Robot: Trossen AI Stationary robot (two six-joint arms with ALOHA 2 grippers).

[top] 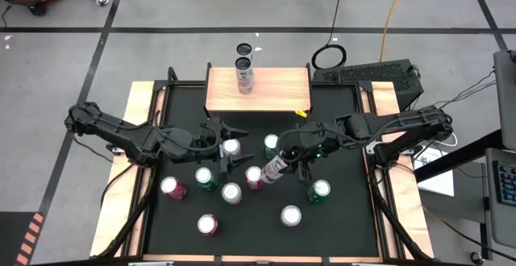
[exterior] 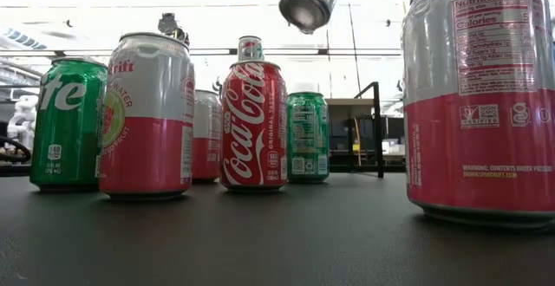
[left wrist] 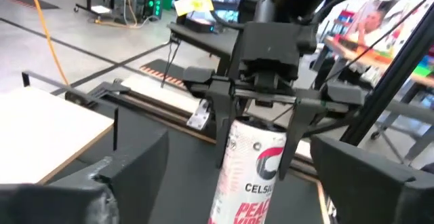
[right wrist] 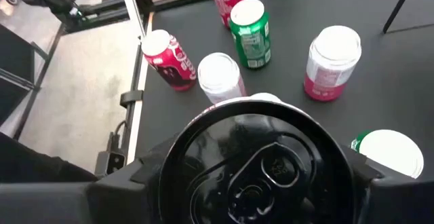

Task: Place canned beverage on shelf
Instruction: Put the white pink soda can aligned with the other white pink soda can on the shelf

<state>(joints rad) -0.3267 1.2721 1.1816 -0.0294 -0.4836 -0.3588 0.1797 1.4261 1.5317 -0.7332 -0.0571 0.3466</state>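
Right gripper (top: pixel 284 155) of mine grips a tilted can (top: pixel 272 168) above the table's (top: pixel 347 218) middle; left gripper (top: pixel 228 146) gapes wide beside it.

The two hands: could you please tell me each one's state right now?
Left hand: open, holding nothing.
Right hand: shut on the tilted white-and-pink Celsius can.

Twelve cans show in all: nine standing cans (top: pixel 290 215) on the black mat (top: pixel 347 226), three of them green, one Celsius can (top: pixel 270 171) held by the right gripper (top: pixel 284 155), and two dark-topped cans (top: pixel 244 76) on the single shelf (top: pixel 282 89).
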